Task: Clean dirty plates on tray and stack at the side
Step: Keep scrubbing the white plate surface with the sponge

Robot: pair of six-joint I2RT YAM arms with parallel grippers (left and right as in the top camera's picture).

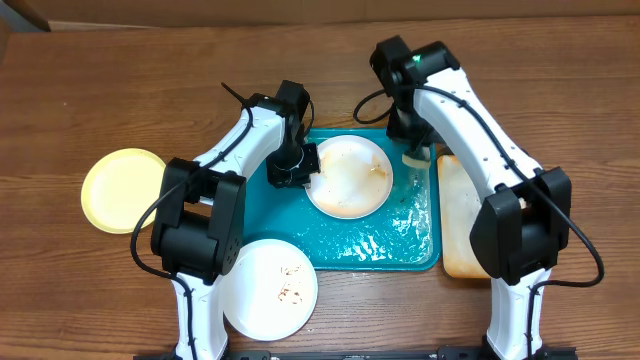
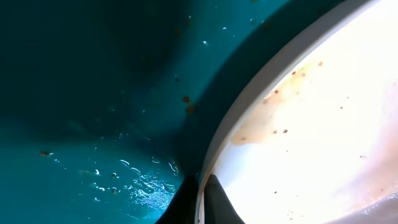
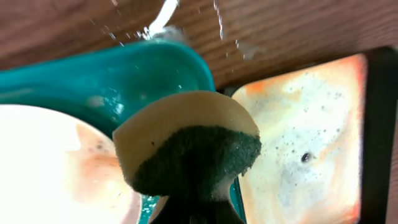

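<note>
The left end effector [image 1: 297,165] was pressed shut on the left rim of the plate [image 1: 348,178], which lay in the far half of the tray [image 1: 370,248]. The left wrist view showed only a thin bite on that rim. The right end effector [image 1: 410,145] pinched a sponge [image 3: 186,146], green side toward its camera. It hung over the tray's far right corner, just beside the plate's right rim. Whether the sponge touched anything could not be told.

The step in hand looked like scrubbing this plate, which carried a brownish film and dark specks. To do it well, the sponge needed to come left onto the plate and lie flat on it. It then needed to sweep the film in overlapping passes. Strokes were best pushed toward the left hold, not away from it. The tray was wet and the hold was only on the edge, so hard or outward pressure could have slid or tipped the plate. The strip under the left fingers would probably have needed a shifted hold to be reached.

No stack existed yet. The yellow plate [image 1: 122,190] lay on the table [image 1: 120,80] at the left. The smeared plate [image 1: 268,288] lay near left, apart from it.
</note>
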